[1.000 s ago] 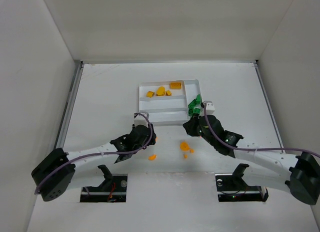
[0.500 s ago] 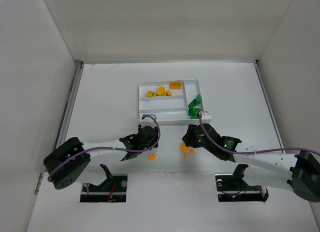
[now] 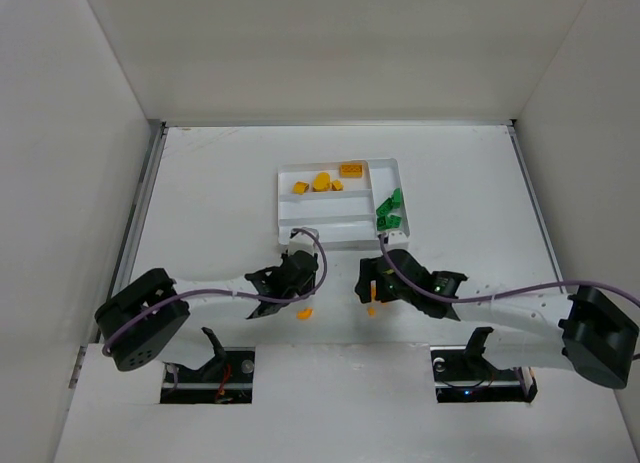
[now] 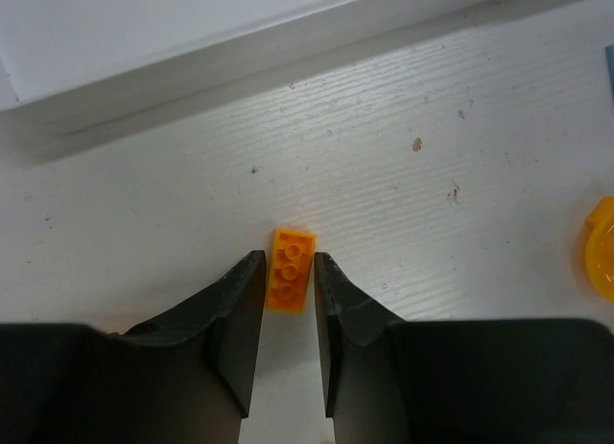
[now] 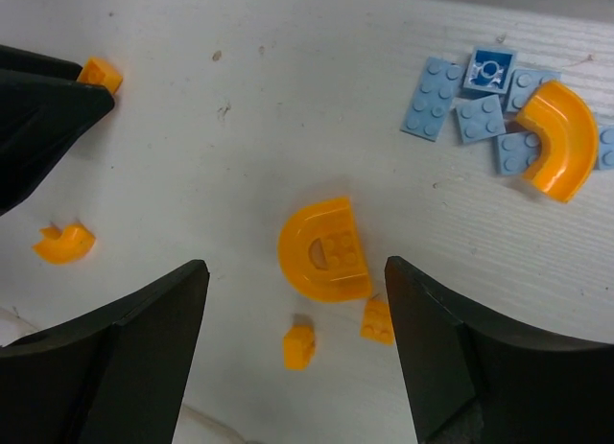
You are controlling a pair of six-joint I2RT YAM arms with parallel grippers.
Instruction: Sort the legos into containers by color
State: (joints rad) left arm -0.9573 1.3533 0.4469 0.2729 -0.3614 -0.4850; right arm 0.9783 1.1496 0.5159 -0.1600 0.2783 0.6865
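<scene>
Left gripper (image 4: 288,262) nipped onto orange brick (image 4: 291,281) by its long sides; brick on table, just short of tray (image 3: 320,230) near wall. Right gripper (image 5: 295,265) gaping, holding nothing, over orange arch (image 5: 326,250), also short of tray. Pieces look light, hard, slick: pinch flat sides squarely. Low tray lip to lift over. Loose bits crowd arch, so little finger room.

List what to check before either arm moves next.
1. Both fingers of left gripper touch brick: ok.
2. Whole brick between them: not ok, only its near half.
3. Jaws of right gripper open: ok.
4. Those jaws straddle arch: ok.
5. Only arch in that gap: not ok, two orange bits too.
6. Room in orange section of tray: ok.
</scene>
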